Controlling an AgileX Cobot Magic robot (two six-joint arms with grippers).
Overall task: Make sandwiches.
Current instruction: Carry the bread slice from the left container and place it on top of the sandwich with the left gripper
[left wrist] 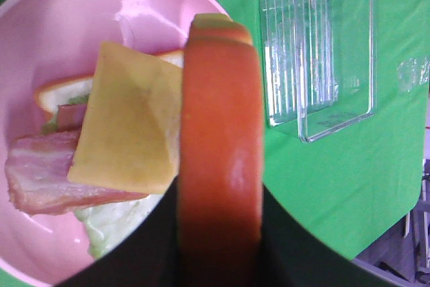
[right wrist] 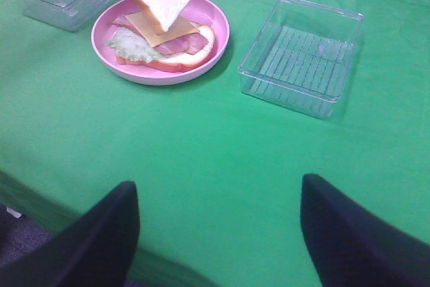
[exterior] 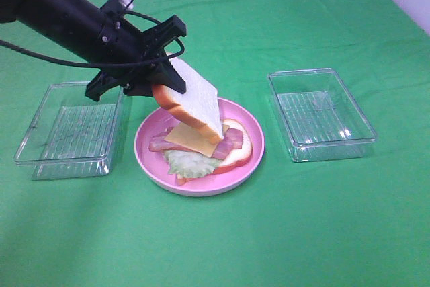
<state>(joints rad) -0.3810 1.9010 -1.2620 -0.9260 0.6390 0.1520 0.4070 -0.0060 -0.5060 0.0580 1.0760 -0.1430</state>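
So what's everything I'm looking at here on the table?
Top bread slice: one, white with orange-brown crust, held tilted above the plate.
Cheese: one, yellow, top of the stack.
Bacon: reddish strips, under the cheese.
Lettuce: one, pale green, beneath the bacon.
Bottom bread slice: one, white, on the plate.
Plate: one, pink, centre.
Trays: two, clear, either side of the plate.
Cloth: one, green, covering the table.
Left gripper: black, clamping the top slice.
Right gripper: black, open, away from everything.
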